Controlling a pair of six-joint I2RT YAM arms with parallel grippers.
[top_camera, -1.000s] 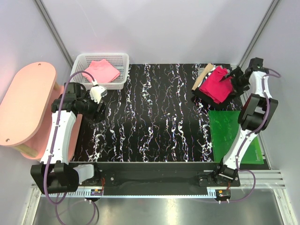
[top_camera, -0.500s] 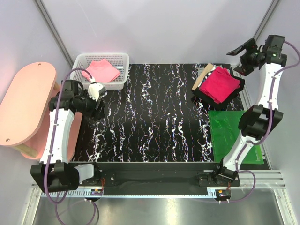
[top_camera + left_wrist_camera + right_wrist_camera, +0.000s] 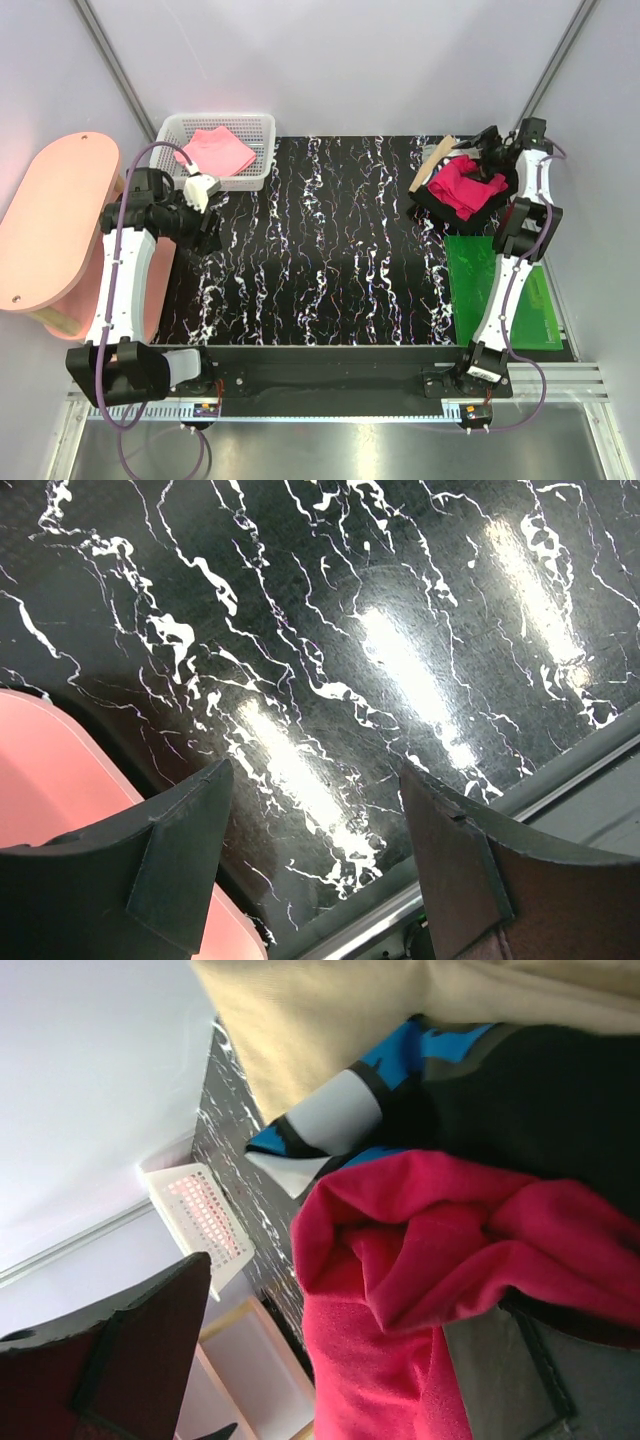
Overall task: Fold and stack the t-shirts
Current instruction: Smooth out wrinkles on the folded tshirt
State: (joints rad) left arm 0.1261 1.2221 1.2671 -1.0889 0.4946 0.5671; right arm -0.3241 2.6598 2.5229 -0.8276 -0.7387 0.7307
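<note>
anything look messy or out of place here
The crimson shirt on top of the folded stack at the table's far right is bunched and rumpled instead of lying flat, right beside the right gripper. Nothing else stands out.

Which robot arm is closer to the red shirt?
The right one. The right gripper is at the far edge of the red shirt, at the table's right side. The left gripper is way across the table, beside the white basket.
</note>
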